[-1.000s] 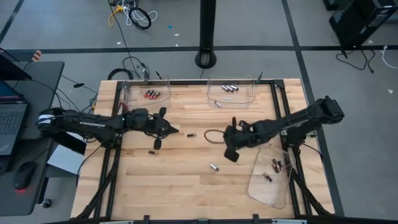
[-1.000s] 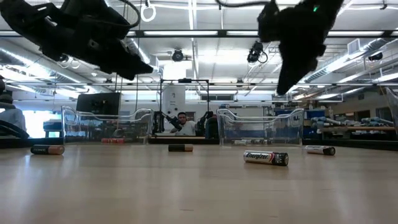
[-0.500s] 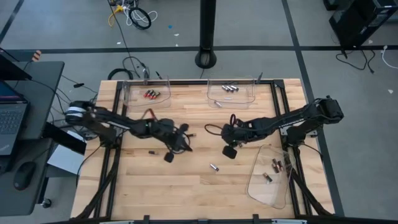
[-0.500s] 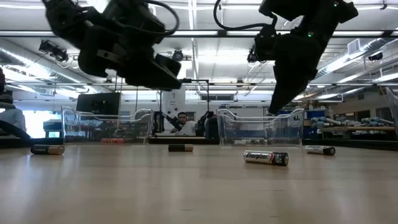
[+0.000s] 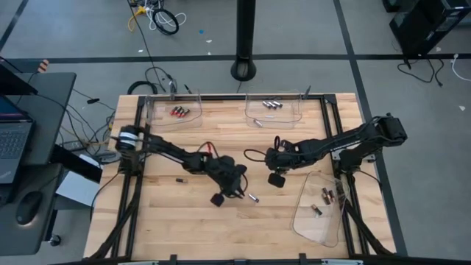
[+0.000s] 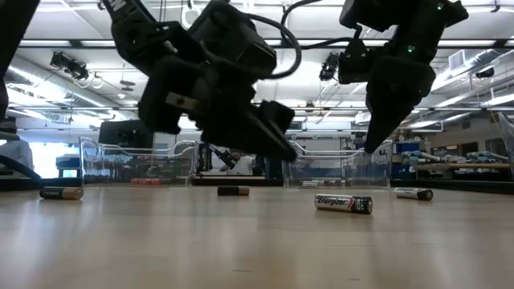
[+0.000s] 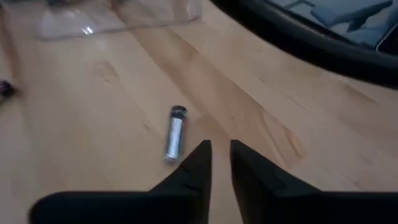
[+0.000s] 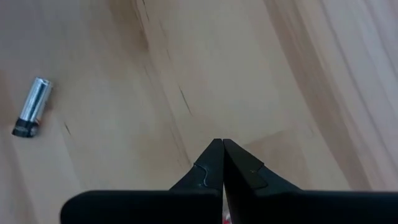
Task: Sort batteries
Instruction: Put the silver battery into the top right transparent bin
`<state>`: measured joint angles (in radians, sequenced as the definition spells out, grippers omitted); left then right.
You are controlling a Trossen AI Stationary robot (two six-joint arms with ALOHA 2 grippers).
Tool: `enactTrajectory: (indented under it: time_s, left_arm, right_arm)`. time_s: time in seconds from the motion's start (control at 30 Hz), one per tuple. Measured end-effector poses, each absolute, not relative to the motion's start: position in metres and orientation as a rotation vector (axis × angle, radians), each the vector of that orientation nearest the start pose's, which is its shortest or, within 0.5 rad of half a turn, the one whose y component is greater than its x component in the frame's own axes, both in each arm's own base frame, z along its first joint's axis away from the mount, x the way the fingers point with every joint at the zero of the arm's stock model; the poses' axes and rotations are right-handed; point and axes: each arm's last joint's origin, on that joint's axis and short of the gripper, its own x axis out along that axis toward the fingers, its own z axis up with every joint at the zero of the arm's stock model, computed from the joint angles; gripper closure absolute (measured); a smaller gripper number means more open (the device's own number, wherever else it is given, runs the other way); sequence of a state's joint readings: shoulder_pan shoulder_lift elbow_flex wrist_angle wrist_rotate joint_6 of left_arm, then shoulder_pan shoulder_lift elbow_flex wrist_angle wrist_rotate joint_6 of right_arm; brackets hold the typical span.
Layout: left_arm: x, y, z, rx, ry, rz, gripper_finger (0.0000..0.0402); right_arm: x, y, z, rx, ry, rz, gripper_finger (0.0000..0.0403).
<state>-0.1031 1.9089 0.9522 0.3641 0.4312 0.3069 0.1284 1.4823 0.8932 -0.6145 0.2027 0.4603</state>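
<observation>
High view: two dark arms are seen over a pale, grained wooden table [image 5: 184,221] scattered with small cylindrical batteries.

The left gripper [image 7: 219,152] is held slightly parted, nothing between its matte black fingers, just beside a smooth silver-grey battery [image 7: 174,133] lying flat on the wood. The right gripper [image 8: 222,149] is pressed together, empty, mid-table. Clear plastic trays [image 5: 274,109] hold other cells.

high: overhead | low: tabletop level | wrists: close, table [image 5: 169,221]
</observation>
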Motion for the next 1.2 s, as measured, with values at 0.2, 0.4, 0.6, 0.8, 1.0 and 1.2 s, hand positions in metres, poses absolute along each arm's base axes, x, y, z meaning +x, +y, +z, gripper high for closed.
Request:
enactTrajectory:
  time_s: [0.2, 0.4, 0.6, 0.8, 1.0, 1.2]
  left_arm:
    - [0.388, -0.067, 0.116, 0.236, 0.530, -0.551, 0.0272]
    - [0.398, -0.069, 0.109, 0.251, 0.538, -0.481, 0.0226]
    - [0.400, -0.069, 0.112, 0.231, 0.522, -0.438, 0.0213]
    - [0.402, -0.074, 0.116, 0.220, 0.487, -0.440, 0.0213]
    - [0.410, -0.088, 0.128, 0.026, 0.541, -0.356, 0.0213]
    - [0.406, -0.109, 0.127, 0.176, 0.564, -0.356, 0.0209]
  right_arm:
    - [0.256, 0.032, 0.206, 0.216, 1.104, -0.346, 0.0391]
    - [0.242, 0.042, 0.231, 0.214, 0.982, -0.341, 0.0391]
    - [0.234, 0.049, 0.245, 0.219, 0.900, -0.324, 0.0391]
    - [0.234, 0.053, 0.248, 0.223, 0.874, -0.311, 0.0392]
    - [0.233, 0.056, 0.247, 0.238, 0.873, -0.311, 0.0392]
    - [0.235, 0.058, 0.246, 0.278, 0.859, -0.320, 0.0390]
